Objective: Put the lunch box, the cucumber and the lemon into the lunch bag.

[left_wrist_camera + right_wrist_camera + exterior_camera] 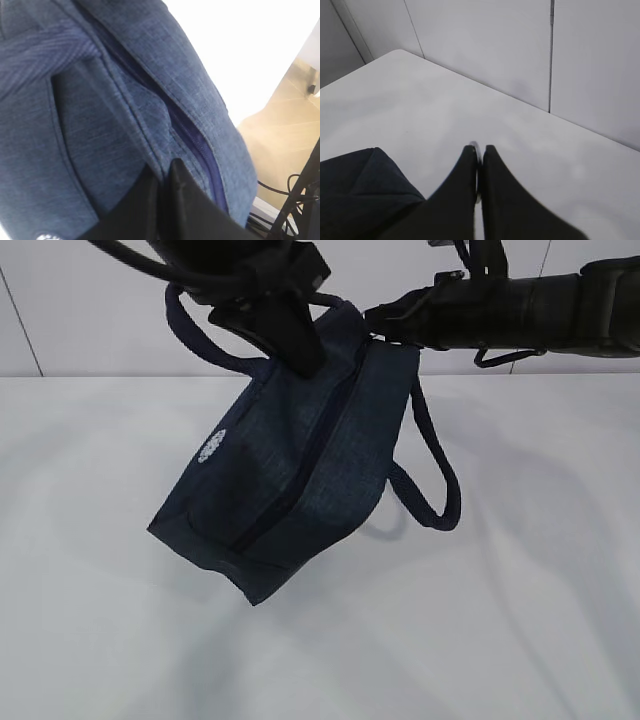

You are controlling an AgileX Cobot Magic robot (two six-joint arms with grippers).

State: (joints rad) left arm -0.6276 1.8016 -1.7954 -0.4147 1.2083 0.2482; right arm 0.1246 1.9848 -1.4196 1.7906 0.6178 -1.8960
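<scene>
— Navy woven fabric fills the nearest part of the scene: the boxy dark navy fabric lunch bag (290, 475) hangs tilted above the pale grey table (520, 640), its lower corner pointing down and toward the camera. Is it touching the surface?

— No; the low corner hangs clear of the table, with a soft shadow under it.

— What shows on the bag itself?

— A small round white logo (212, 447) on the left face, a dark zipper line (300, 475) running up the middle, and a loop handle (432, 480) dangling on the right side. A second handle (195, 335) arches up at the upper left.

— And the grippers behind it?

— The left gripper (167, 172) has its black fingers pressed together on a fold of fabric beside the zipper, as the left wrist view shows. The right gripper (479, 157) also has its fingers closed, pinching something thin with a glint of metal between the tips; from the outside it sits at the bag's top right edge.

— Farther back?

— A plain white panelled wall (80, 300).
</scene>
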